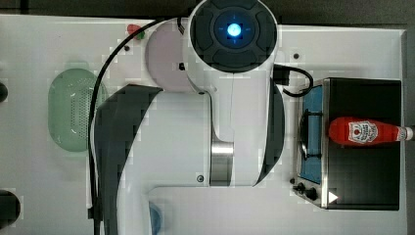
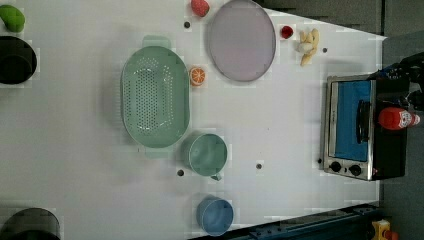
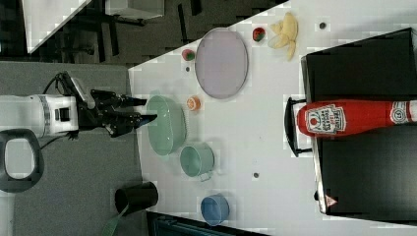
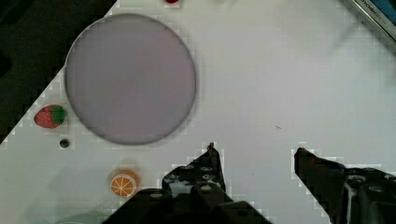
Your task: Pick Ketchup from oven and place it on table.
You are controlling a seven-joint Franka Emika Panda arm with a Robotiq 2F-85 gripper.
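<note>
The ketchup (image 1: 364, 131), a red bottle with a white label and cap, lies on its side on top of the black oven (image 1: 362, 186). It is also in the left view (image 2: 397, 118) and the right view (image 3: 344, 118), on the oven's roof (image 3: 364, 172) near the door handle. My gripper (image 3: 147, 110) hangs well away from the oven, over the table beside the lilac plate. In the wrist view my gripper (image 4: 255, 151) is open with nothing between its fingers, above the bare white table (image 4: 280, 84).
On the table stand a lilac plate (image 2: 241, 40), a green mug (image 2: 206, 155), a blue cup (image 2: 215, 215), an orange slice (image 2: 197, 76), strawberries (image 2: 200, 7) and a banana (image 2: 307, 44). Black cups (image 2: 15, 60) sit at the left view's left edge.
</note>
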